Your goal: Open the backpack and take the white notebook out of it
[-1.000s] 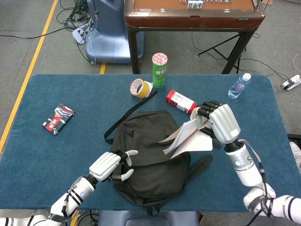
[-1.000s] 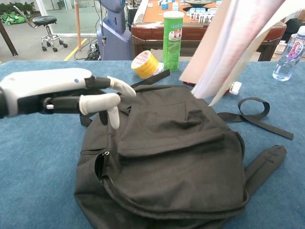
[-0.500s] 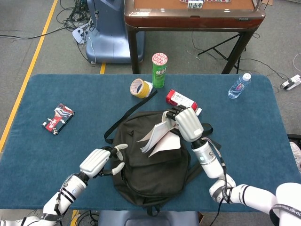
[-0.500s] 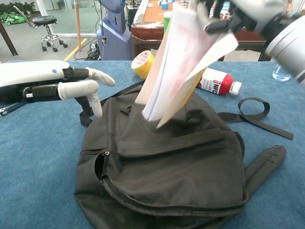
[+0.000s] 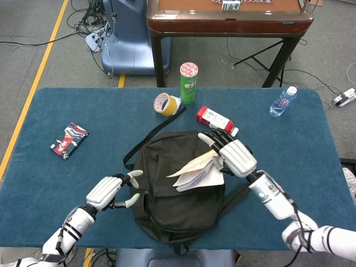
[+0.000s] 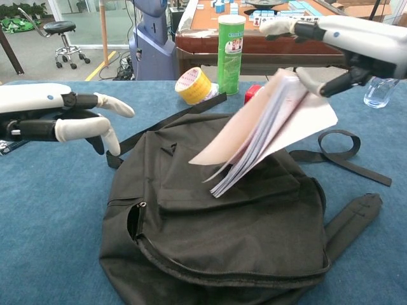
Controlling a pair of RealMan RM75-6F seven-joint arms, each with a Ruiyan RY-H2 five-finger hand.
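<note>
The black backpack lies flat in the middle of the blue table; in the chest view the backpack fills the foreground. The white notebook hangs tilted over it with pages fanned, and the lower edge of the notebook touches the bag. My right hand is at its upper edge. In the chest view the right hand has its thumb against that edge and fingers stretched out above; a grip cannot be made out. My left hand hovers left of the bag, and this left hand holds nothing, fingers apart.
A green can, a yellow tape roll and a red-and-white bottle stand beyond the bag. A water bottle is at the far right. A small packet lies at the left. A loose strap trails to the right.
My right hand has brought the notebook down from high up onto the backpack and its fingers have spread. My left hand has drawn back to the left, away from the bag.
</note>
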